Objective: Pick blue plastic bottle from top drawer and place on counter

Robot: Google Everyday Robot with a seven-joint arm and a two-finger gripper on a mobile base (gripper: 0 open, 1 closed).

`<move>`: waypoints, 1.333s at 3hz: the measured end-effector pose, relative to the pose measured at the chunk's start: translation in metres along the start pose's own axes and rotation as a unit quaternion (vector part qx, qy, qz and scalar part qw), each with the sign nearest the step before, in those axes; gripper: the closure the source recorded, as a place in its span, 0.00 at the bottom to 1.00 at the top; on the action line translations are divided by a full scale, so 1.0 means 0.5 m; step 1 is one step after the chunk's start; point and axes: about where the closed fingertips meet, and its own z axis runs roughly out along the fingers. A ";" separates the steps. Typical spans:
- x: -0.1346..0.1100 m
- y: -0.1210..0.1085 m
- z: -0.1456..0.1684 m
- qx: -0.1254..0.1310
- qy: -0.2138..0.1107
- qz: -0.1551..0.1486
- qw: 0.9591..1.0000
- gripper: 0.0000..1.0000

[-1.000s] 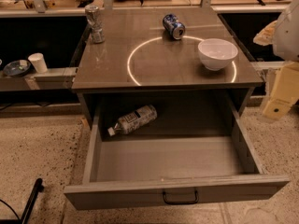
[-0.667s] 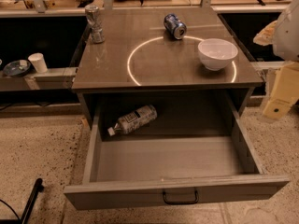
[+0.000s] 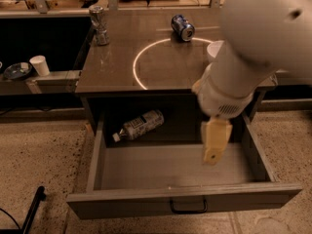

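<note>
To the far left of the wide shallow grey top drawer (image 3: 122, 204), on a lower side shelf, stand a small white paper cup (image 3: 39, 65) and a dark round dish (image 3: 17, 70); neither belongs to the job. Above the drawer's left rear corner, a crushed silver can (image 3: 99, 23) stands upright on the glossy grey-brown worktop (image 3: 112, 69).

The drawer is pulled fully out, so that step needs no more work. The slim clear plastic bottle with a white cap and pale label (image 3: 139, 126) lies on its side at the drawer's back left, cap towards the left wall, untouched.

Above the drawer's middle, the thin white circle (image 3: 139, 57) on the worktop holds a white bowl in its right part. A short blue soda can (image 3: 183, 27) lies on its side at the ring's far edge.

Over the drawer's right half hangs the tan gripper (image 3: 214, 147) on its bulky white arm (image 3: 263, 38), pointing down and well apart from the bottle. I cannot tell whether it is open or closed, but nothing is in its hold. The white bowl (image 3: 213, 50) peeks out behind the arm.

By my reading the task has barely begun: reaching left to the bottle, grasping, lifting and setting it on the worktop all remain.
</note>
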 end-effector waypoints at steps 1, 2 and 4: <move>0.005 0.013 0.078 0.004 0.032 -0.056 0.998 0.00; 0.012 0.012 0.090 0.011 0.044 -0.071 0.996 0.00; -0.173 -0.022 0.249 -0.002 -0.055 -0.198 0.979 0.00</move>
